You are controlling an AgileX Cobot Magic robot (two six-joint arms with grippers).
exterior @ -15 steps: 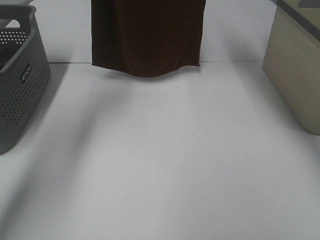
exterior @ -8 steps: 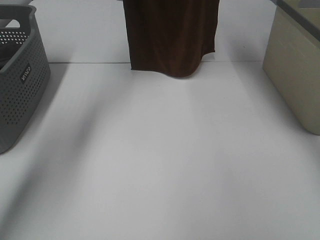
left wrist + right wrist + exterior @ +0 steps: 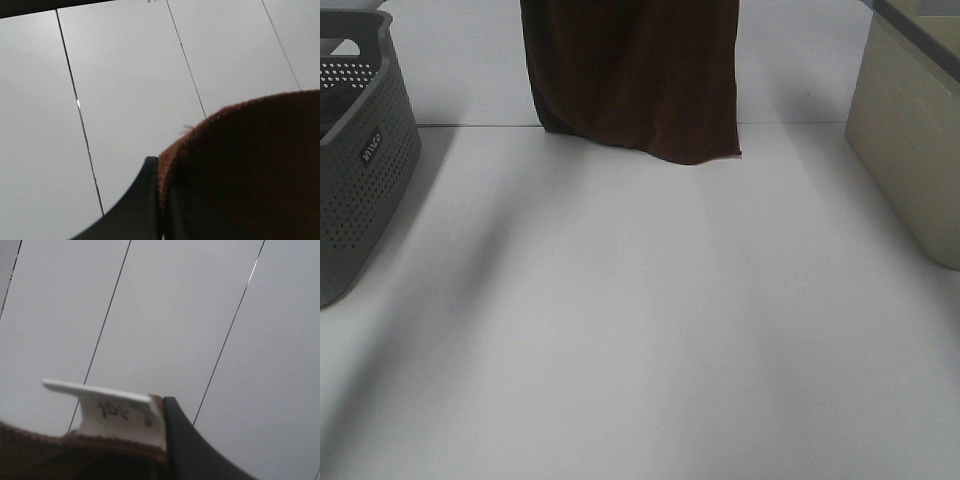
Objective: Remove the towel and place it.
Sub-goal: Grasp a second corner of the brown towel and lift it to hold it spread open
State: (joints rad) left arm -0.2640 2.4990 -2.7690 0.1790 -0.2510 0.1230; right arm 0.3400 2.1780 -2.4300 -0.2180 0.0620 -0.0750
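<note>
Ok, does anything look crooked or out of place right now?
Only the towel. It hangs unevenly: its bottom hem slopes, and the corner toward the beige bin sits lower than the side toward the grey basket. Nothing looks spilled or damaged.

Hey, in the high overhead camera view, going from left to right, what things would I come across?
gray perforated basket → towel, hanging dark reddish-brown at the back → beige bin

The left gripper (image 3: 161, 202) and right gripper (image 3: 167, 432) each have fingers clamped tight on the towel (image 3: 630, 80).
</note>
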